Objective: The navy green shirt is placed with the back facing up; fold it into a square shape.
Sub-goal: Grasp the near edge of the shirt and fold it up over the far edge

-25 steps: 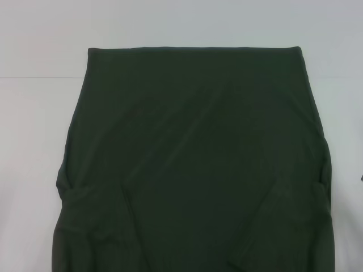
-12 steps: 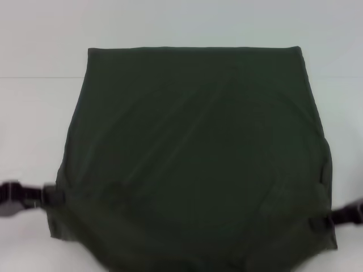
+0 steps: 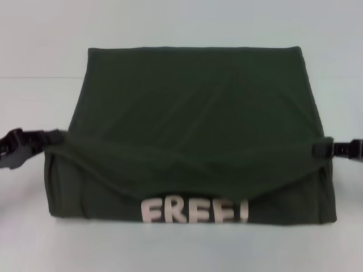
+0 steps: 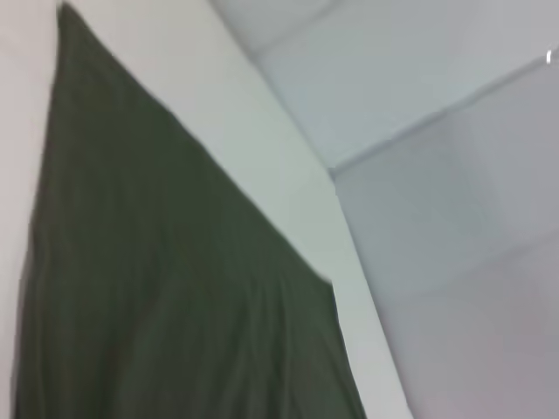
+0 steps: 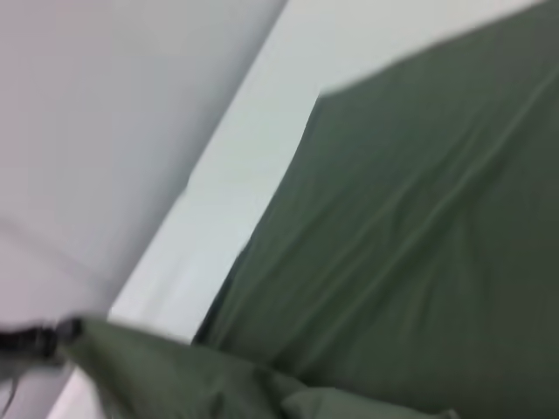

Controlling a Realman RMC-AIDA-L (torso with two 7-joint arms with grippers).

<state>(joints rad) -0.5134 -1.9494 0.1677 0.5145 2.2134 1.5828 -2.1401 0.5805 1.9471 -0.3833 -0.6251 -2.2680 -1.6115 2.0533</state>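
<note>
The navy green shirt (image 3: pixel 193 113) lies spread on the white table (image 3: pixel 34 238), its far edge straight. Its near part is lifted and turned over, so the off-white "FREE!" lettering (image 3: pixel 194 211) shows along the front. My left gripper (image 3: pixel 54 137) is shut on the raised fold at the shirt's left side. My right gripper (image 3: pixel 323 148) is shut on the same fold at the right side. The fold sags between them. The left wrist view shows the shirt's cloth (image 4: pixel 157 288). The right wrist view shows creased cloth (image 5: pixel 419 227).
Bare white table surface (image 3: pixel 181 249) surrounds the shirt on all sides. A pale wall (image 3: pixel 181 22) rises behind the table's far edge. In the right wrist view, the other arm's gripper (image 5: pixel 35 339) shows far off, at the lifted corner.
Both grippers came into view at the shirt's sides, lifted its near part and carried it up and away from me. The underside with the lettering now shows.
</note>
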